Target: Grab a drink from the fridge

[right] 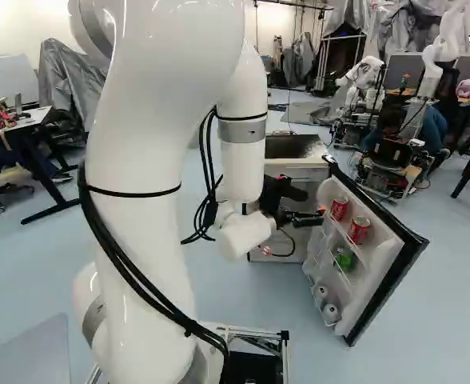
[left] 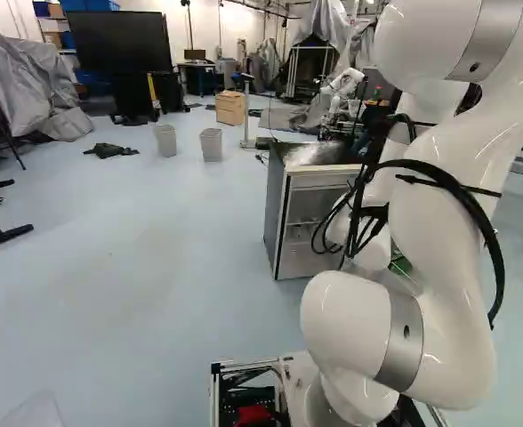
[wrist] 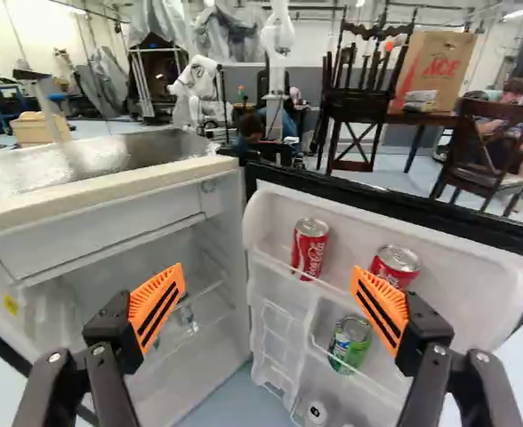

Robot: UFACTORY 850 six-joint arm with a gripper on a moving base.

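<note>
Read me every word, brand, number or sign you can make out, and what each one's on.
"ACE" on the brown bag.
"Coca-Cola" on the red can nearer the fridge body.
Print on the other red can and green can: too small or blurred to read.

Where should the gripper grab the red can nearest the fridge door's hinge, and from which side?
I'd grip the can around its upper body, coming level from the inner side of the door, fingers either side: it stands upright, round, a rail crosses low, and the door backs it.
</note>
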